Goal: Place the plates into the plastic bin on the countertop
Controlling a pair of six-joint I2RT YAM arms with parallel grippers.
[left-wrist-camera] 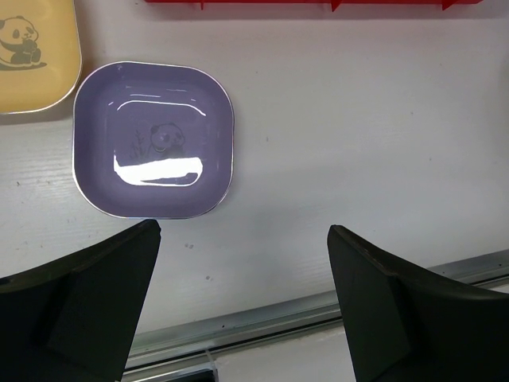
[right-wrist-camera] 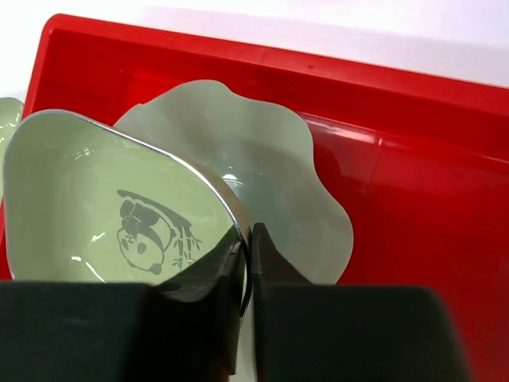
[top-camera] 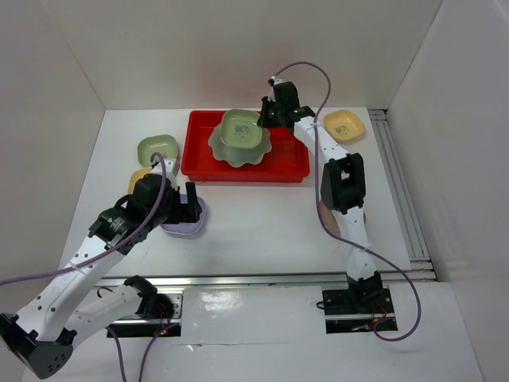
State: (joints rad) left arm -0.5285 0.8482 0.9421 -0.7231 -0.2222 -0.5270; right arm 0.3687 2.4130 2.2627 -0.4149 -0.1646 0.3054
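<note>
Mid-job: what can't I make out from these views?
- Left yellow dish: cut by the left wrist view's edge; mostly under the left arm in the top view.
- Whether the green panda dish, pinched by the right hand, rests on the scalloped dish: the hand blocks the contact, right wrist view.
- Red bin: just a sliver atop the left wrist view.

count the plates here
7: scalloped dish in red bin; green dish in right gripper above it; second green dish left of bin; yellow dish right; lavender dish and partly hidden yellowish dish by left arm; tan dish partly hidden under right arm.
</note>
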